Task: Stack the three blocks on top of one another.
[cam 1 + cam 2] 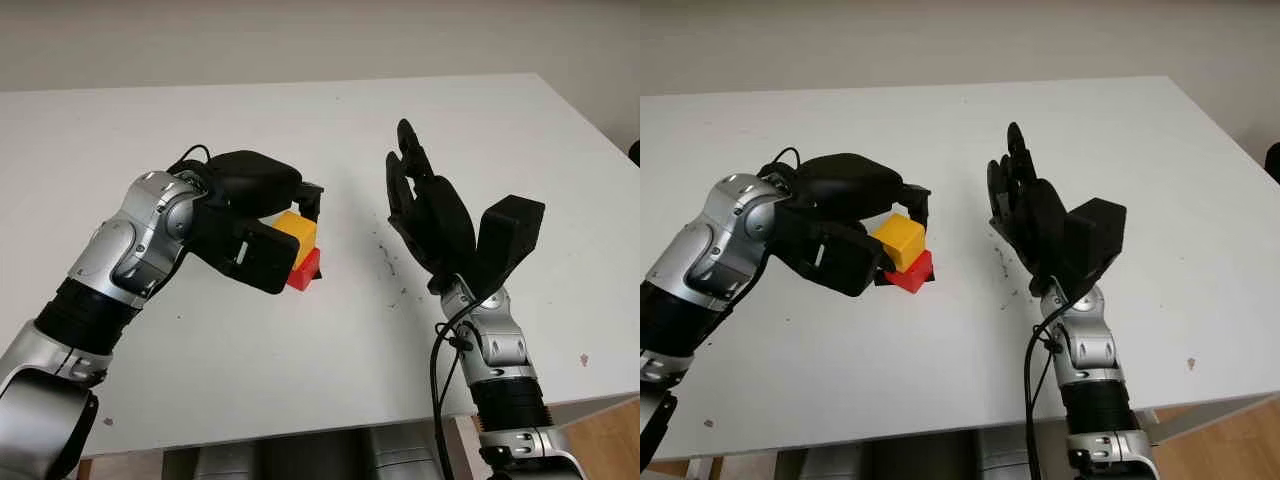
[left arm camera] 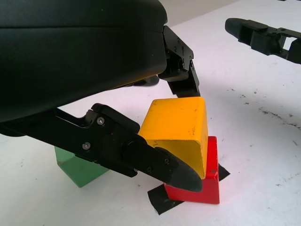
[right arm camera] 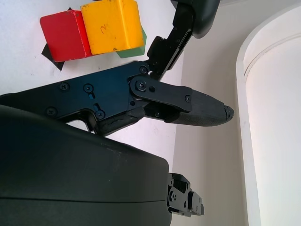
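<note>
Three blocks were on the white table, grouped near its centre. Item one, the yellow block, sat on top of the red block, tilted slightly and overhanging it toward the left arm's side. Item two, the red block, stood on the table over a patch of black tape whose corners stuck out from beneath it. Item three, the green block, stood on the table just beside the red one, on the side hidden under the left hand in the head views, and was not part of the stack. Left hand: positioned over the stack from about 9 o'clock, fingers opening around the yellow block, one against its near face and another reaching down behind its far top edge. Right hand: held upright above the table at about 3 o'clock from the stack, well apart from it, palm turned toward the blocks, released and holding nothing. Surface condition: small dark scuff marks on the table between the stack and the right hand, and a few isolated specks near the table's front edge.
</note>
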### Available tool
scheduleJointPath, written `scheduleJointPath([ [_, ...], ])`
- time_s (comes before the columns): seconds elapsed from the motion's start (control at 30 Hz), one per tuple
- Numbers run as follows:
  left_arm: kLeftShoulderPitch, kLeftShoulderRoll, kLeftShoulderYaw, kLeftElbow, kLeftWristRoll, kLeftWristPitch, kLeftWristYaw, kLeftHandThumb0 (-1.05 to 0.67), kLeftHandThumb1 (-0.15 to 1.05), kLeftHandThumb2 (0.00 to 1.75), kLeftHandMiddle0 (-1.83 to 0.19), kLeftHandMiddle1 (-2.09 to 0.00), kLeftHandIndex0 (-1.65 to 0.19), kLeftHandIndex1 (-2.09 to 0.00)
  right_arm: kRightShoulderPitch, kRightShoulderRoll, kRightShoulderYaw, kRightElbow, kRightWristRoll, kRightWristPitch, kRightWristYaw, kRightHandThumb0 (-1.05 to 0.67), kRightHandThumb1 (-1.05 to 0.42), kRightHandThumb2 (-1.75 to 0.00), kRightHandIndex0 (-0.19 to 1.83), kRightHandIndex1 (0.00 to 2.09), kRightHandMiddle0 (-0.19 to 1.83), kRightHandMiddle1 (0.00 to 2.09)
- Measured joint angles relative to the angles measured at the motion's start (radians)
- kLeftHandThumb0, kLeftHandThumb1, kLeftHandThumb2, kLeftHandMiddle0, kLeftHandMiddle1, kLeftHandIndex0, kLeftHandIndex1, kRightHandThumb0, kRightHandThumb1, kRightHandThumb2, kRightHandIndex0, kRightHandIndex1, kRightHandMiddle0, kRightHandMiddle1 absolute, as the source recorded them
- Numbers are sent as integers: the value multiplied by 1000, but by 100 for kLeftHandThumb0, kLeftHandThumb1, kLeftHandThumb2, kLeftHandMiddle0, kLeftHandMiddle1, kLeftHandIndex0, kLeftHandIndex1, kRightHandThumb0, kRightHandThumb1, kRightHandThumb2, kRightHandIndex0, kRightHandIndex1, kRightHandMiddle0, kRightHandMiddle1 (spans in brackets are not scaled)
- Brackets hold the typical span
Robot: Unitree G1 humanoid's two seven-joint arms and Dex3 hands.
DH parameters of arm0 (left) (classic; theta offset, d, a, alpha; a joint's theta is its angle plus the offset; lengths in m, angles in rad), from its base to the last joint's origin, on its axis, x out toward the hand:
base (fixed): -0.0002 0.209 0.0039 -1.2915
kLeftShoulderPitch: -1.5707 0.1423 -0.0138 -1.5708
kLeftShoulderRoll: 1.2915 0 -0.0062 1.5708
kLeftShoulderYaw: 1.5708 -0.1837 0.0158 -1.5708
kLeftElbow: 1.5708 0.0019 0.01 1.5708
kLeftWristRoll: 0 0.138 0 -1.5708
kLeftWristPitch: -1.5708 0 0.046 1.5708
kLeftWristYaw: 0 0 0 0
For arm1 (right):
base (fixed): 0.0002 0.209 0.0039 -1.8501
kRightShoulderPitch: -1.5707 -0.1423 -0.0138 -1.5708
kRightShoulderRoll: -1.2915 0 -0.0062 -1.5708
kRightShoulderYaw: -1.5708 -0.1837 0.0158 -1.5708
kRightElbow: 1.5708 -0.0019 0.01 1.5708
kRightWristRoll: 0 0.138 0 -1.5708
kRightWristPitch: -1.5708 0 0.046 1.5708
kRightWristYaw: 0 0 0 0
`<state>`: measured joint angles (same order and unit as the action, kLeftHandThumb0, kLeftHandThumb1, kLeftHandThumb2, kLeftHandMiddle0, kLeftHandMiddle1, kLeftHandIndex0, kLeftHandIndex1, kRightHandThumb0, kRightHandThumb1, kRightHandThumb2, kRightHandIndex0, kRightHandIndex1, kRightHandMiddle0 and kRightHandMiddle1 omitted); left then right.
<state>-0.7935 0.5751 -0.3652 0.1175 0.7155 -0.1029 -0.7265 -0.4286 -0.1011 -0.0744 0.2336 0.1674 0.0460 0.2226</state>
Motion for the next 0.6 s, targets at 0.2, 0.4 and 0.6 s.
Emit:
scheduleJointPath([
  [0.2,0,0,0,-15,-13,1,-15,-72,94,5,0,-4,-9,-6,0,0,0,0,0,0,0,-70,-105,-62,-19,0,-19,0],
  [0.4,0,0,0,-17,-42,10,-33,-71,93,5,4,-4,9,-1,0,0,0,0,0,0,2,-70,-105,-62,-19,0,-19,0],
  [0.6,0,0,6,-22,-92,33,-50,-74,94,5,13,-2,19,0,0,0,0,0,1,0,1,-66,-105,-62,-19,0,-19,0],
])
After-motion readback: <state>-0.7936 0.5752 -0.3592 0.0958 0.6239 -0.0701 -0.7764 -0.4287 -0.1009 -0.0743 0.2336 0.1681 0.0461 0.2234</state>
